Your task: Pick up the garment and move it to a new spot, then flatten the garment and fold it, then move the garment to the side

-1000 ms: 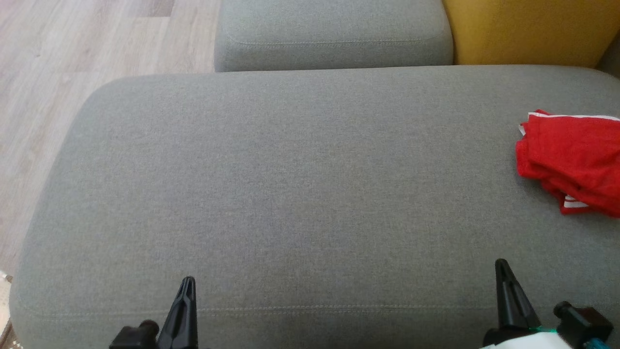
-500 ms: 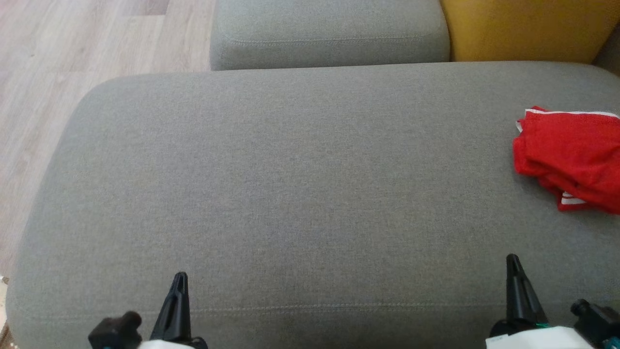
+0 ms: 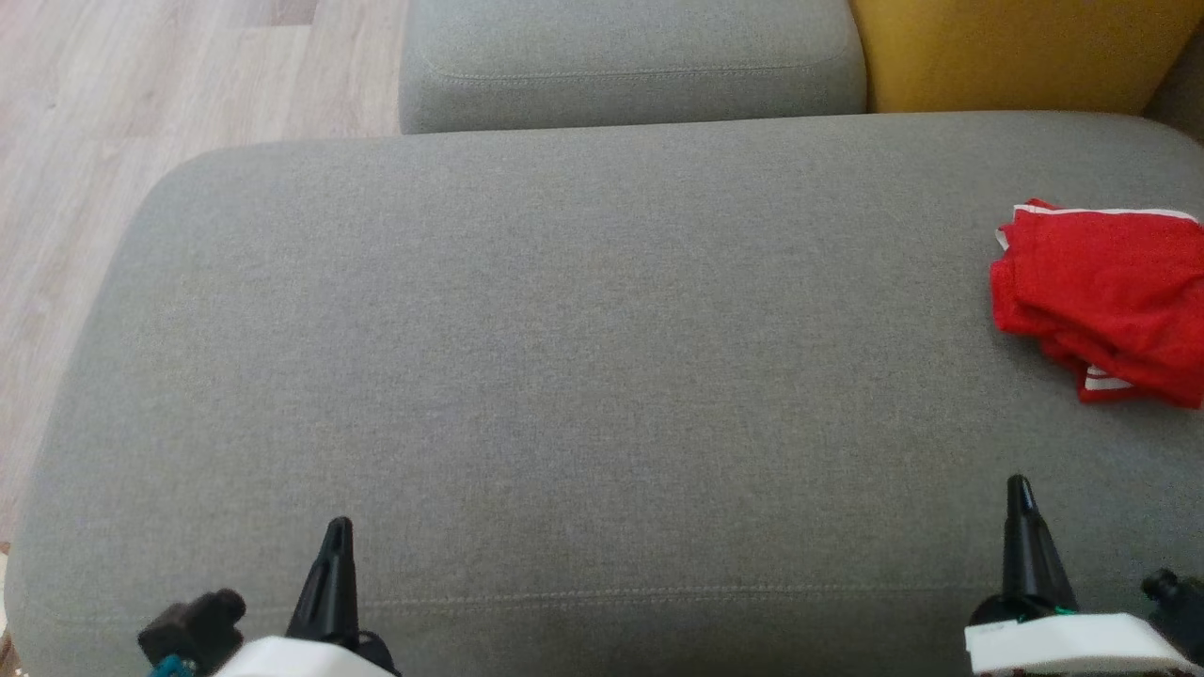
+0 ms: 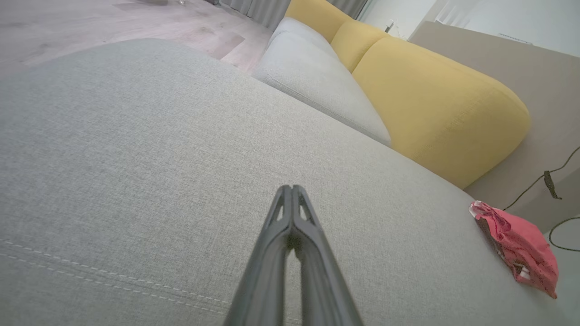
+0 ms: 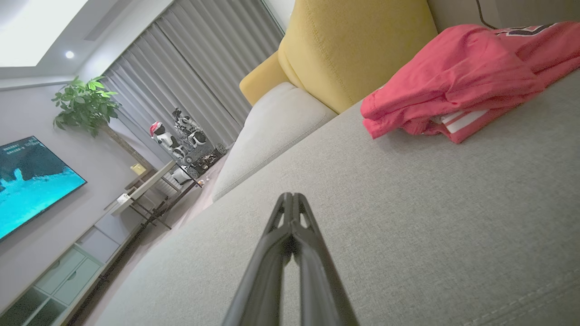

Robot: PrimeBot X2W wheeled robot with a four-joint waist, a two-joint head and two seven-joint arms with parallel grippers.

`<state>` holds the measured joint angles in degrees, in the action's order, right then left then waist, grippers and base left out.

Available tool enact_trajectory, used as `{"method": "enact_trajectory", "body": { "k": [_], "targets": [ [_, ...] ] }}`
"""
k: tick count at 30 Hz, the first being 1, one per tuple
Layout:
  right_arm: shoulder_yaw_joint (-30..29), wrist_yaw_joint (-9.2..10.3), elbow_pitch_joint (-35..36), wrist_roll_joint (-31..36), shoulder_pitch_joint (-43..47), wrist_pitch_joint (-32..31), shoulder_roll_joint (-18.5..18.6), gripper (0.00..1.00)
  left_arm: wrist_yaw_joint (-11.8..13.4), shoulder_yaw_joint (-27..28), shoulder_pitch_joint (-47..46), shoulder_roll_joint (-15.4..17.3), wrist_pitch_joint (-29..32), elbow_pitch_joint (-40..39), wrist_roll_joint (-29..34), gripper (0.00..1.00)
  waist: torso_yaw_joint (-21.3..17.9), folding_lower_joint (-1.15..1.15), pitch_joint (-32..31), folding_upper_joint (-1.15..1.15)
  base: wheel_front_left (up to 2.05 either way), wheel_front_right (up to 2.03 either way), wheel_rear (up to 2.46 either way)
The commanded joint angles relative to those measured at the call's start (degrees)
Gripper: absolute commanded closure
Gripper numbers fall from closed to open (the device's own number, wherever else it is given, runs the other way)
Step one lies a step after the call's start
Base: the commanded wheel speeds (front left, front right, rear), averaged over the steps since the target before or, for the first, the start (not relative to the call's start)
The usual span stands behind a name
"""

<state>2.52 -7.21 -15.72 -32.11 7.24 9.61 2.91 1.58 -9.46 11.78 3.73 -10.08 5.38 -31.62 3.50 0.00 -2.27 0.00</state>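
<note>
The garment is a red piece with white stripes, lying bunched at the right edge of the grey cushion. It lies far to the right in the left wrist view and at the upper right in the right wrist view. My left gripper hovers shut and empty over the cushion's front left. Over the front right my right gripper is shut and empty too, below the garment and well apart from it. Both pairs of fingertips meet in the wrist views.
A second grey cushion and a yellow cushion lie behind. Wooden floor runs along the left. The right wrist view shows a TV, a plant and a low table.
The camera has shifted, so the whole scene sits slightly lower-left to up-left. Both grippers stay shut; the left tip has drifted left, the right tip right and up.
</note>
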Motion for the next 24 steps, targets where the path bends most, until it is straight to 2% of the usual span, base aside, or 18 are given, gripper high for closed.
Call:
{"method": "enact_trajectory", "body": {
  "k": [1,24],
  "targets": [
    [0.04,-0.09,1.86,-2.28,-3.08,-0.43,1.07,1.0,-0.54,1.44,-3.16,0.86,0.36,-1.45,-2.16,1.0,-0.07,0.0,0.05,0.0,0.0,0.0,0.0],
    [-1.45,-0.14,1.87,-17.6,-5.63,-3.75,1.38,1.0,-2.7,4.14,-6.8,1.14,3.67,0.96,-17.78,1.0,-0.94,0.0,0.66,0.0,0.0,0.0,0.0]
  ]
}}
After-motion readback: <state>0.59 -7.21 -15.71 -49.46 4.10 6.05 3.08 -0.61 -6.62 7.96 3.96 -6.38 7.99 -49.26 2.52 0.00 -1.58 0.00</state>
